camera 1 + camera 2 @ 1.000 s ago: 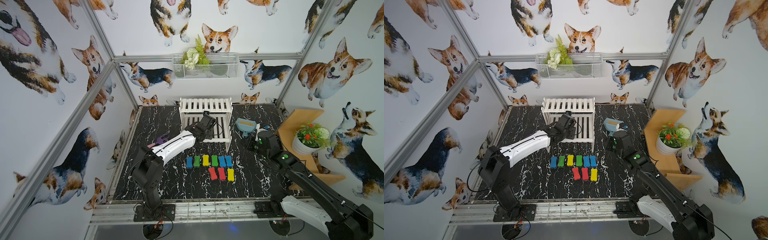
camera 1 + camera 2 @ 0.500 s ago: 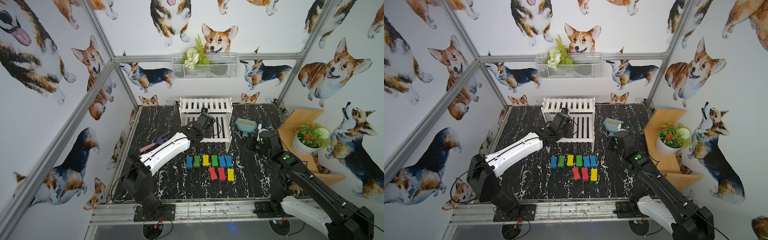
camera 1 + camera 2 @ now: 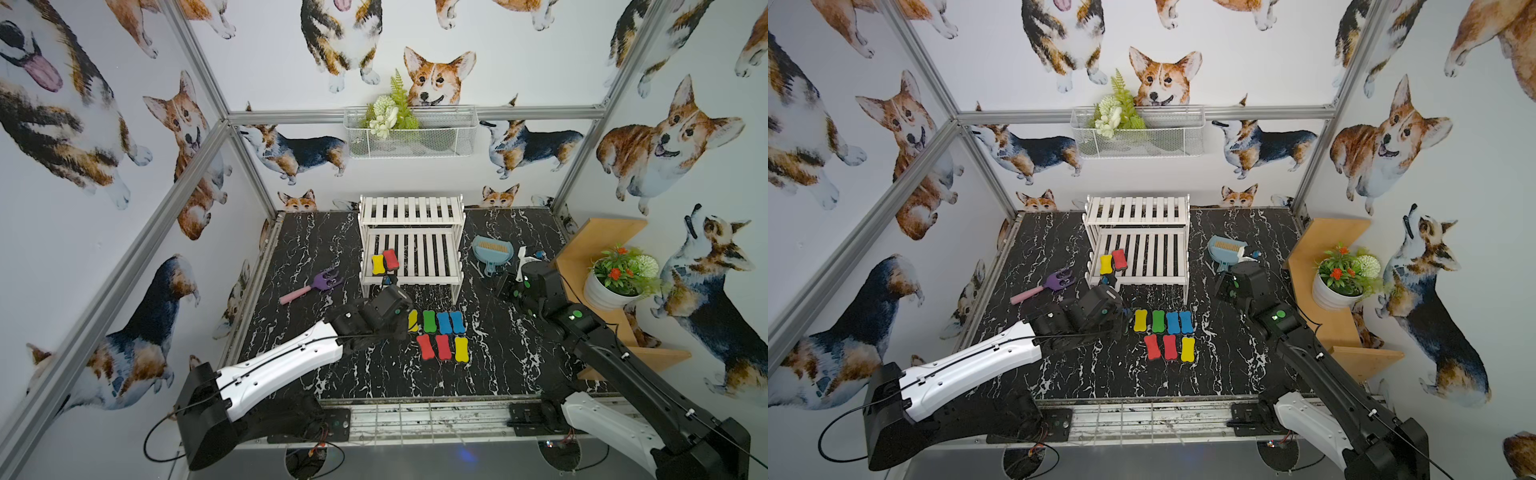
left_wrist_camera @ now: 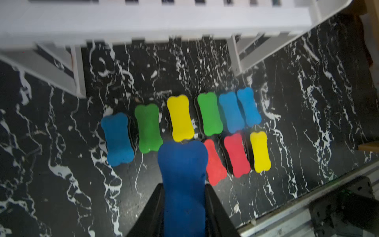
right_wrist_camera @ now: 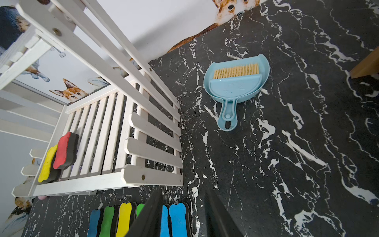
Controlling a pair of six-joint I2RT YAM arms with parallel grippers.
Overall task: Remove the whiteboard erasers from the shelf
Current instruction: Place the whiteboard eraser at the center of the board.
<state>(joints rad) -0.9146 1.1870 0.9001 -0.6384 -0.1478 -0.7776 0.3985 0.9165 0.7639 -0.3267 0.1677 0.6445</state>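
Whiteboard eraser, dark-blue bone-shaped foam: we pinch it in our left end effector over the black counter; right end effector spread, empty.

Each arm pairs a glossy white moulded shell with matte black joints. On the left arm the white shell forms the long link between a boxy black base joint and a black wrist block, while on the right arm it covers only the link nearest the base, and the links beyond are black. A thin black cable runs along each arm, held on the right by small white clips. Round green marks dot the wrist housings, and the left gripper and right gripper end in plain black tapering fingers.
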